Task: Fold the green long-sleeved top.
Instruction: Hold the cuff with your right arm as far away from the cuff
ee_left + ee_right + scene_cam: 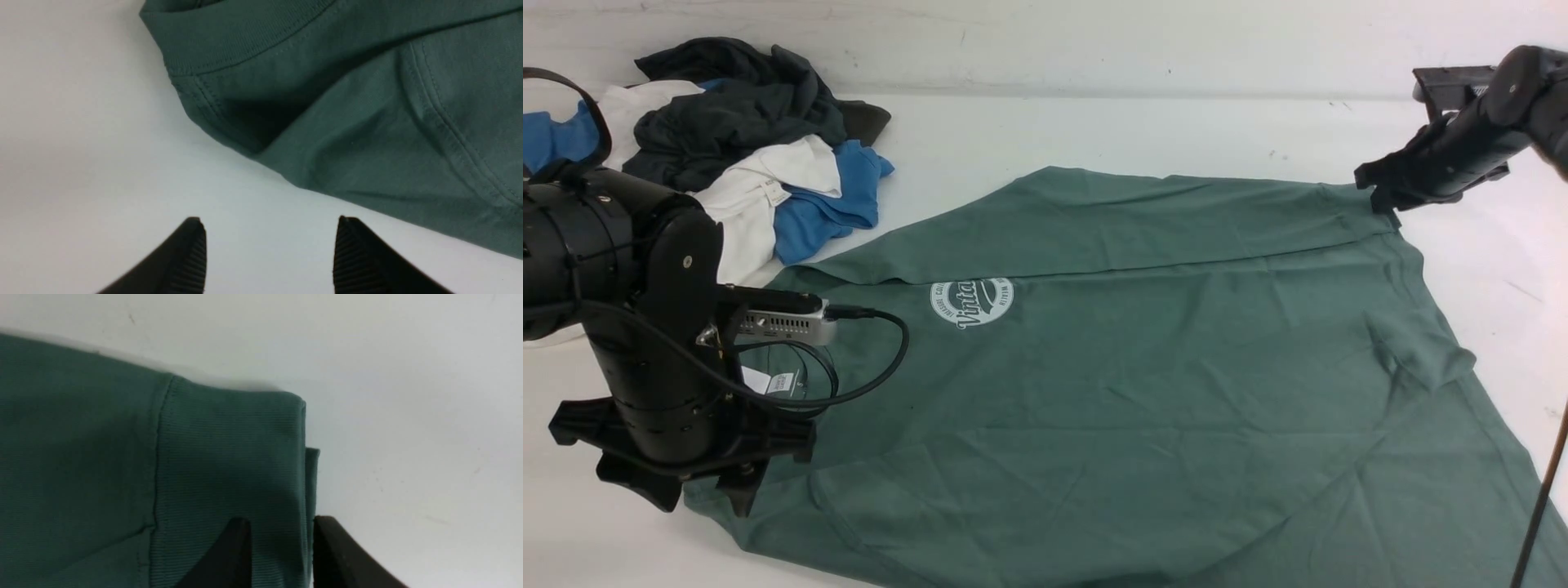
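Observation:
The green long-sleeved top (1143,367) lies spread over the white table, its round white logo (971,302) facing up. One sleeve is folded across the far edge of the body. My right gripper (1380,196) sits at that sleeve's end at the far right. In the right wrist view its jaws (282,526) stand apart, open, with the ribbed cuff (233,457) lying flat between them. My left gripper (686,490) hovers at the near left beside the neck. It is open (269,228) over bare table, just short of the ribbed collar (229,41) and shoulder seam.
A pile of dark grey, white and blue garments (743,139) lies at the far left of the table (1094,122). The white neck label (768,381) shows beside my left arm. A dark cable (1539,506) hangs at the right edge.

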Controlling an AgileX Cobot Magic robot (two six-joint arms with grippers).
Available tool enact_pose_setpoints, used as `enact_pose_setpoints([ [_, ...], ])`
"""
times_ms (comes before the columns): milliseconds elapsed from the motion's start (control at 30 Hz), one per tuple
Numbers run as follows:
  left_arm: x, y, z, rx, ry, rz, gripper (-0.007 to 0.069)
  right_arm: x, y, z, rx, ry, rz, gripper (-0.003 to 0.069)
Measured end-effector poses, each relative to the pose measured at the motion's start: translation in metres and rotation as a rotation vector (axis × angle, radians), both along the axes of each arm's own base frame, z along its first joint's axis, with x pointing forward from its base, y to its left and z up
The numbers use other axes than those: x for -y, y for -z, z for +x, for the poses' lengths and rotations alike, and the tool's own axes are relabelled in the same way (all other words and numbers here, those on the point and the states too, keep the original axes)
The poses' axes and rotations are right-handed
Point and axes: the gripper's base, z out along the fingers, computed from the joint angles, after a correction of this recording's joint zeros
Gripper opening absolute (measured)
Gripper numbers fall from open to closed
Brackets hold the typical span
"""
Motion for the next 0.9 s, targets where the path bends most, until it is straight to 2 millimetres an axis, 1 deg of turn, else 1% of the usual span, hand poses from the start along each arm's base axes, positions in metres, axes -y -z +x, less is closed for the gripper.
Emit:
enact_pose_setpoints([
  [100, 0.000, 0.000, 0.001, 0.006, 0.001, -0.002, 0.0396, 0.000, 0.001, 0.000, -0.003, 0.001, -0.005, 0.0209],
  [267, 0.000, 0.000, 0.001, 0.013, 0.001, -0.004, 0.0396, 0.001, 0.017, 0.001, -0.033, 0.022, 0.012, 0.0209],
  [667, 0.000, 0.000, 0.001, 0.015, 0.002, -0.005, 0.0396, 0.002, 0.015, 0.000, -0.035, 0.023, -0.006, 0.0209],
  [767, 0.000, 0.000, 0.001, 0.015, 0.002, -0.005, 0.0396, 0.002, 0.015, 0.000, -0.038, 0.022, -0.006, 0.0189],
  [867, 0.000, 0.000, 0.001, 0.015, 0.002, -0.005, 0.0396, 0.002, 0.014, 0.000, -0.039, 0.022, -0.006, 0.0143],
  [900, 0.000, 0.000, 0.001, 0.015, 0.002, -0.005, 0.0396, 0.002, 0.014, 0.000, -0.040, 0.022, -0.006, 0.0140],
])
